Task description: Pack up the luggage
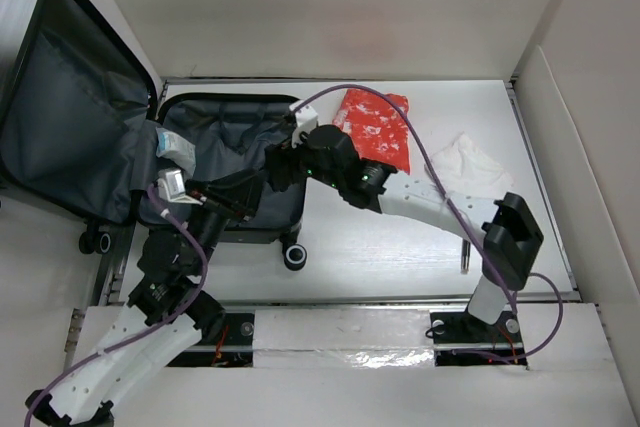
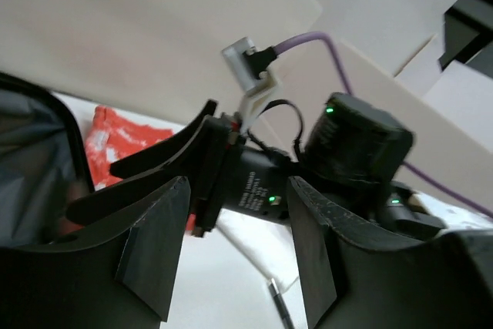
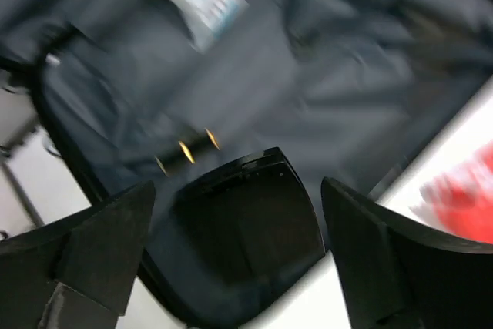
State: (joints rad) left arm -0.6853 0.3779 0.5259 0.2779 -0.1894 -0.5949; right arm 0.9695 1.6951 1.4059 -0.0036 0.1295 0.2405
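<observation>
White, smooth tabletop [image 1: 400, 257]. The hard-shell luggage [image 1: 70, 107] lies open at its left end, soft dark grey lining all wrinkly, with a small pale pouch [image 1: 176, 150] inside near the hinge. A crinkly red-and-white packet [image 1: 378, 127] sits just outside. The left gripper [image 2: 239, 190] is partly spread and the right gripper [image 3: 237, 190] is wide, both empty.

Grey, black, red and white showing.
The luggage [image 1: 60, 97] is showing dark grey lining inside a black rim; the packet [image 1: 375, 127] is showing red with white patterning; the desk [image 1: 400, 247] is looking white.
</observation>
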